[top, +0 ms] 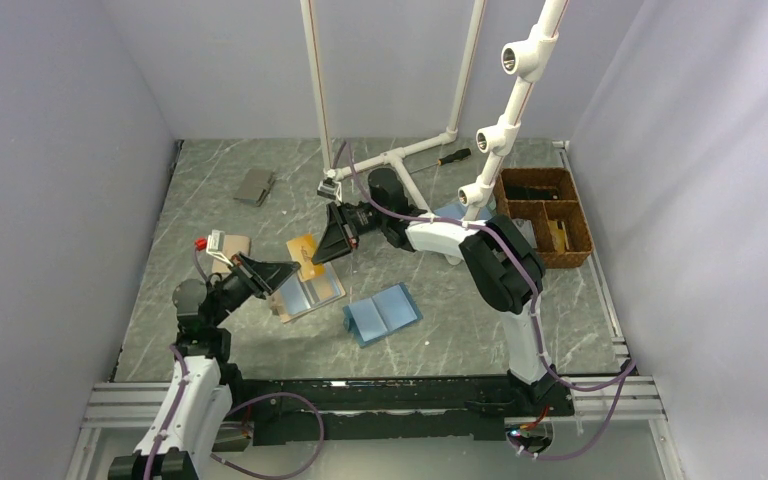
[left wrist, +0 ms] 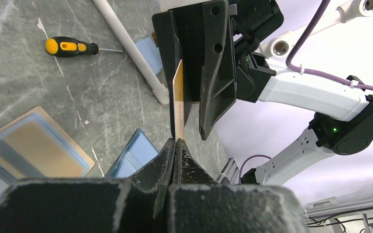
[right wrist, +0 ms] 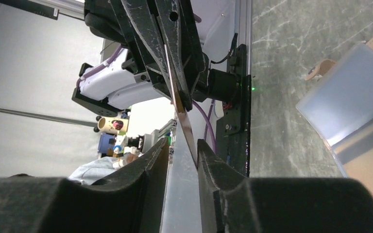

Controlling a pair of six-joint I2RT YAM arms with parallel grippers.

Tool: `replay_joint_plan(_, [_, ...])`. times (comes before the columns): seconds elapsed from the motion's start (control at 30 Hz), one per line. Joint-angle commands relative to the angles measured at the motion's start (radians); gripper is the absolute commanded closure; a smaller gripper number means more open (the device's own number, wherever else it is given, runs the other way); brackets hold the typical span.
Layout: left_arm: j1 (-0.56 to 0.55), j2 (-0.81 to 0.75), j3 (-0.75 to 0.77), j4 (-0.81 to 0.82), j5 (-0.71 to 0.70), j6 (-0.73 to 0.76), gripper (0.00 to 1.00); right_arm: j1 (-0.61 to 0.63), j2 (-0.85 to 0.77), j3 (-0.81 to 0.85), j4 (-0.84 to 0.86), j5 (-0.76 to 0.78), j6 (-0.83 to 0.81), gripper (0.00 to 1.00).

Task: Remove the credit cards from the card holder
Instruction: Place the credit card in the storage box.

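The card holder (top: 312, 291) lies open on the table, tan-edged with blue-grey panels; it also shows in the left wrist view (left wrist: 34, 145) and the right wrist view (right wrist: 349, 111). Above it a tan credit card (top: 305, 256) hangs between the two grippers. My left gripper (left wrist: 176, 141) is shut on the card's (left wrist: 178, 102) near end. My right gripper (right wrist: 182, 145) straddles the other end of the card (right wrist: 187, 128). The card rests against one finger (right wrist: 209, 155), with a gap still showing to the other finger. In the top view the left gripper (top: 291, 272) and right gripper (top: 323, 251) face each other.
A light-blue bifold (top: 382, 313) lies open just right of the card holder. A small grey wallet (top: 254, 186) sits at the back left. A screwdriver (top: 452, 157), a white pipe frame (top: 400, 155) and a brown basket (top: 550, 215) stand at the back right.
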Motion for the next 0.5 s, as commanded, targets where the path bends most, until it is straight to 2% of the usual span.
replay_joint_plan(0.0, [-0.002,0.011,-0.015,0.072,0.025,-0.013,1.0,0.004,-0.017,-0.003,0.12,-0.012,0.058,0.74])
replay_joint_plan(0.13, [-0.002,0.005,-0.008,0.039,0.022,-0.008,1.0,0.006,-0.019,0.011,0.059,-0.012,0.01,0.98])
replay_joint_plan(0.17, [-0.002,0.004,0.0,0.007,0.019,0.002,0.99,0.008,-0.022,0.022,0.008,-0.014,-0.031,1.0])
replay_joint_plan(0.23, [-0.002,-0.006,0.021,-0.072,0.012,0.025,0.83,0.013,-0.022,0.086,-0.248,-0.012,-0.23,1.0])
replay_joint_plan(0.33, [-0.002,-0.047,0.061,-0.243,-0.025,0.075,0.57,0.032,-0.005,0.286,-0.865,0.113,-0.76,1.0])
replay_joint_plan(0.4, [0.0,-0.089,0.08,-0.345,-0.057,0.105,0.44,0.052,-0.003,0.364,-1.051,0.238,-0.949,1.0])
replay_joint_plan(0.47, [0.0,-0.141,0.098,-0.44,-0.086,0.134,0.34,0.063,-0.01,0.393,-1.12,0.303,-1.027,1.0])
